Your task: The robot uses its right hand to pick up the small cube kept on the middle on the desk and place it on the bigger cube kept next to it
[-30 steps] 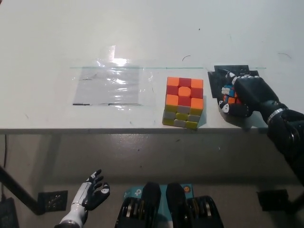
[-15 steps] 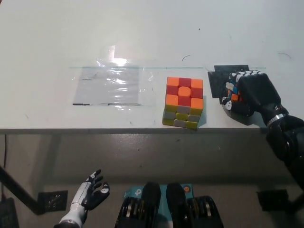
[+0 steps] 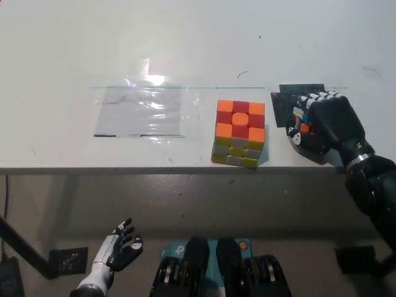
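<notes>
Head view: the black right robot hand (image 3: 325, 127) is clenched round the small cube (image 3: 300, 122) at the bench's (image 3: 185, 43) near right edge. The bigger cube (image 3: 239, 133) lies just left of it. The white left robot hand (image 3: 119, 250) hangs released, below the bench.

Small cube (image 3: 300, 122) mostly hidden under right hand (image 3: 325, 127); only a few coloured tiles show between the fingers. Whether it rests on the desk (image 3: 185, 43) or is lifted cannot be told. Right forearm cut off by right edge. Left hand (image 3: 117, 250) wrist cut off by bottom edge.
</notes>
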`<act>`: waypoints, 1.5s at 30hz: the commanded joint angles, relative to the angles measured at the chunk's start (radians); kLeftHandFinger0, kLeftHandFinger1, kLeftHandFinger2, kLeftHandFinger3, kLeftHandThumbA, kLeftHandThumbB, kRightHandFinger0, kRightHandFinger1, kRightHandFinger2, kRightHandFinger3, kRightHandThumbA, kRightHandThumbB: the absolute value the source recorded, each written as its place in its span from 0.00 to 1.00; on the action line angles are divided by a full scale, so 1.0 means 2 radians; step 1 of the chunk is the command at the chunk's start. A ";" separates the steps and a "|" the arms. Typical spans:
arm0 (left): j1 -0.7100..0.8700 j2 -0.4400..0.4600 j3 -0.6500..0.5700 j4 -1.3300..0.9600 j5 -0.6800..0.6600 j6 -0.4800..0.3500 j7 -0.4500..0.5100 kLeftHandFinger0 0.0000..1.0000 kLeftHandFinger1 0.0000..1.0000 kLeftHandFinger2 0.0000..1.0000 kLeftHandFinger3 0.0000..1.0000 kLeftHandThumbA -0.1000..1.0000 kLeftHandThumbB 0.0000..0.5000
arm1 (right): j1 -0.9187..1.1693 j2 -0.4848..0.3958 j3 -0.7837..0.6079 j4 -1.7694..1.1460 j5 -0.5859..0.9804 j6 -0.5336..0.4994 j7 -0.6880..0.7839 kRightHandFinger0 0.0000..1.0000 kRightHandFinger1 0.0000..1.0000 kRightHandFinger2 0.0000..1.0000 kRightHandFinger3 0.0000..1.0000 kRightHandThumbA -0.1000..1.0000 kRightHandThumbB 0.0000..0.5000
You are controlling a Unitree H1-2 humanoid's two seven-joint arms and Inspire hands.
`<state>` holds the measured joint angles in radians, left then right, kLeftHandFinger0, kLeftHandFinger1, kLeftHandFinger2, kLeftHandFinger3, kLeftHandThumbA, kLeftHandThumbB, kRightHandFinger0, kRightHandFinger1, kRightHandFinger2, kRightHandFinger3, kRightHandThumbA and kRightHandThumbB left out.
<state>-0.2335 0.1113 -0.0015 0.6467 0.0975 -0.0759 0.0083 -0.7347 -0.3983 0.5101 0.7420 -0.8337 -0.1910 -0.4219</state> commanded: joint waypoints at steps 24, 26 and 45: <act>-0.003 0.007 -0.003 0.000 0.004 -0.021 0.003 1.00 1.00 1.00 1.00 0.39 0.60 | -0.020 0.006 -0.056 -0.310 0.005 0.013 0.119 0.00 0.24 0.59 0.49 0.00 0.43; -0.003 0.007 -0.003 0.000 0.004 -0.021 0.003 1.00 1.00 1.00 1.00 0.39 0.60 | -0.019 0.008 -0.059 -0.311 0.004 0.012 0.123 0.00 0.24 0.58 0.49 0.00 0.44; -0.010 0.009 -0.004 -0.010 0.003 -0.014 -0.001 1.00 1.00 1.00 1.00 0.36 0.59 | 0.000 0.050 -0.053 -0.213 -0.002 -0.033 0.078 0.00 0.36 0.72 0.48 0.00 0.52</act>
<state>-0.2271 0.1121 -0.0015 0.6531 0.0972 -0.0770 0.0076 -0.6972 -0.3083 0.4188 0.2955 -0.8434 -0.2072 -0.2145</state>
